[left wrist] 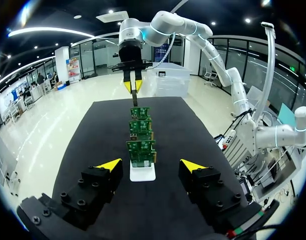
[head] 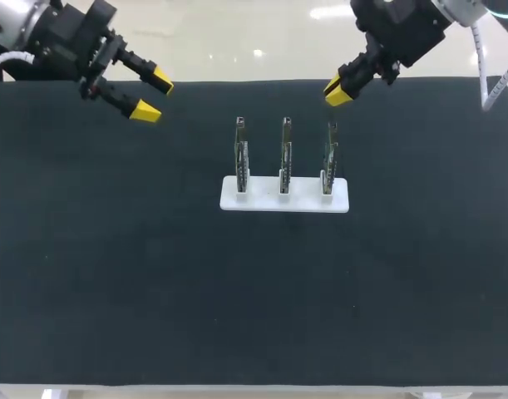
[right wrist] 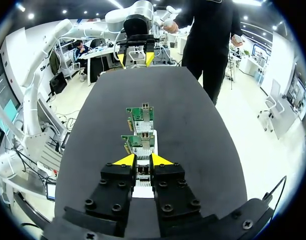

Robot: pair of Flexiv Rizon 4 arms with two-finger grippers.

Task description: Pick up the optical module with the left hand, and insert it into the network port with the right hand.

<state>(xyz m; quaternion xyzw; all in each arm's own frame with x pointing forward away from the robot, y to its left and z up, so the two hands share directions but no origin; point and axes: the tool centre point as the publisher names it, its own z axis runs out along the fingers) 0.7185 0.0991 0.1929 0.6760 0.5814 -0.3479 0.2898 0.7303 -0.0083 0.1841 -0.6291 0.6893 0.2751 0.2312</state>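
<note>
1. Three boards [head: 285, 158] stand upright in a row, left to right, in a white holder [head: 284, 202] at the middle of the black bench [head: 112, 274].
2. The left arm [head: 62, 37] hangs over the bench's far left, jaws wide apart, well apart from the boards.
3. The right arm [head: 403, 29] hangs at the far right, near the right-hand board, jaws all but together.

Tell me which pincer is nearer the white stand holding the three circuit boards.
Right. The right pincer hangs just beyond the right-end board on the white stand; the left pincer sits much farther off, past the stand's left end.
</note>
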